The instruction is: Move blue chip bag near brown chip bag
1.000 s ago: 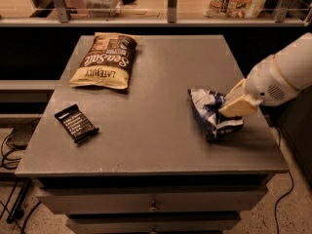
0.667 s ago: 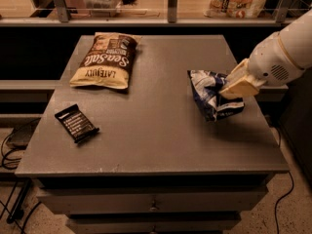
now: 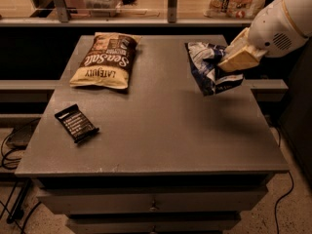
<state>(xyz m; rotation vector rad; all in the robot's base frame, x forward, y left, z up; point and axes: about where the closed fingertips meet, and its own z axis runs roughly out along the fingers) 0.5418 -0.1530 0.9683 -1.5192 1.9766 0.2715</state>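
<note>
Gripper (image 3: 228, 64) pinches crinkly blue chip bag (image 3: 204, 73) (aloft, right).

A grey worktop (image 3: 161, 145) stands mid-room on a cabinet with drawers (image 3: 151, 201) beneath. Behind it runs a ledge (image 3: 122, 21) with metal posts (image 3: 58, 1), and warmly lit wood lies beyond. The nearer room is dim. The floor (image 3: 292, 213) is speckled, with cables (image 3: 7, 152) trailing at the left. The gripper (image 3: 239, 57) hangs above the worktop's far right part.

Crumpled blue chip bag (image 3: 208, 68) pinched in claw (image 3: 233, 61) at R, well apart from brown chip bag (image 3: 105, 60) flat back-L.
</note>
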